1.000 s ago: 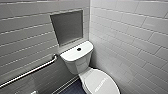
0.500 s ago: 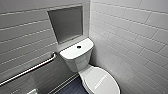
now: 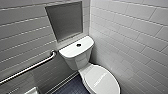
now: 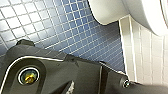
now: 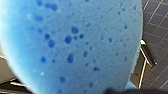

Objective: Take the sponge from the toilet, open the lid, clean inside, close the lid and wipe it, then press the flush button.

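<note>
The white toilet stands in the corner with its lid down. The dark round flush button sits in the middle of the tank top. Nothing lies on the tank or the lid. In the right wrist view the bright blue sponge looms very close, porous and dotted with darker holes, held in my right gripper. In the left wrist view the toilet bowl's white underside shows above the blue floor tiles, and nothing is held there.
A metal grab bar runs along the left wall. A flat grey panel sits above the tank. White tiled walls close in on the left and right. Dark blue mosaic floor lies beside the bowl. A white object shows at the lower left.
The head view has shifted very slightly. Nothing in the scene has visibly moved.
</note>
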